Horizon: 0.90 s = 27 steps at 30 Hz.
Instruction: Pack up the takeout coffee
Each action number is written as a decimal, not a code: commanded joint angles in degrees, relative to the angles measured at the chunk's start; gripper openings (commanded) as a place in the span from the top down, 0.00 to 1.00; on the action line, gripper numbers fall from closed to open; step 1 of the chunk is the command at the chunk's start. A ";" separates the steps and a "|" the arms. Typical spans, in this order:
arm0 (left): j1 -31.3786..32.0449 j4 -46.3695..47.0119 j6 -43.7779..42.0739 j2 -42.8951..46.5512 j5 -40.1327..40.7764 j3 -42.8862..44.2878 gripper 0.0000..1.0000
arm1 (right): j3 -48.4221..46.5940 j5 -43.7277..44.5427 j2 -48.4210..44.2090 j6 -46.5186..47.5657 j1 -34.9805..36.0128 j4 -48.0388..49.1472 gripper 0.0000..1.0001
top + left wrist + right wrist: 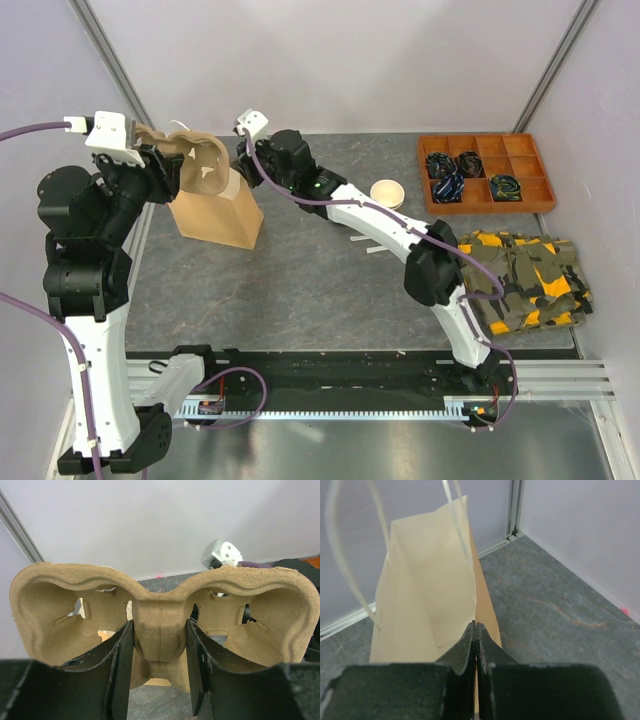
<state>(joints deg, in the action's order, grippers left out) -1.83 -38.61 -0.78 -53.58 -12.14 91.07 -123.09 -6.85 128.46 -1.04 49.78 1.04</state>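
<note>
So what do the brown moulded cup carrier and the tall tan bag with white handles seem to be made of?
The brown moulded cup carrier is probably pressed paper pulp: matte, fibrous, with ragged edges at its cut-outs. The tall tan bag with white handles is likely thin kraft paper: matte, with crisp fold creases. The handle material is unclear.

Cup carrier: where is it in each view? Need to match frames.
Top external: cup carrier upper left, raised above the paper bag.
Left wrist: fills the centre, gripped in the left pincer.
Right wrist: not in it.
Shared landmark: the paper bag, in top external and right wrist views.
</note>
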 commanded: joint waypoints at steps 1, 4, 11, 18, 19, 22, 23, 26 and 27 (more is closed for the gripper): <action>-0.37 2.84 2.62 -0.73 -0.78 0.69 0.73 | 5.90 2.54 -10.77 -0.98 0.14 -3.67 1.00; -0.28 3.10 2.88 -1.17 -1.65 1.04 0.73 | 10.39 4.30 -14.99 -3.35 0.14 -7.09 1.00; -0.29 3.10 2.89 -1.88 -2.71 0.96 0.73 | 25.69 8.08 -28.17 -10.82 0.14 -14.73 1.00; -0.28 1.96 3.41 -2.32 -9.38 0.69 0.73 | 44.32 10.28 -46.61 -20.40 0.14 -15.36 1.00; -0.28 0.92 3.41 -2.58 -12.61 0.78 0.73 | 46.95 9.76 -47.86 -20.67 0.14 -15.54 1.00; -0.37 -1.02 2.97 -3.28 -21.48 0.52 0.73 | 49.95 8.44 -50.06 -21.11 0.14 -15.89 1.00; -0.29 -1.29 3.06 -3.37 -23.35 0.52 0.73 | 50.22 7.04 -50.50 -21.55 0.14 -15.80 1.00; -0.28 -2.17 3.50 -4.07 -27.05 0.60 0.73 | 50.67 4.22 -50.77 -21.72 0.14 -14.58 0.87; -0.28 -2.26 3.07 -4.25 -27.93 0.78 0.74 | 50.49 3.95 -50.86 -21.73 0.14 -14.57 0.78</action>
<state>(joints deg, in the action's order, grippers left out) -1.91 -39.83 0.95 -57.01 -30.81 91.07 -73.49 0.51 78.26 -20.95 49.76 -15.09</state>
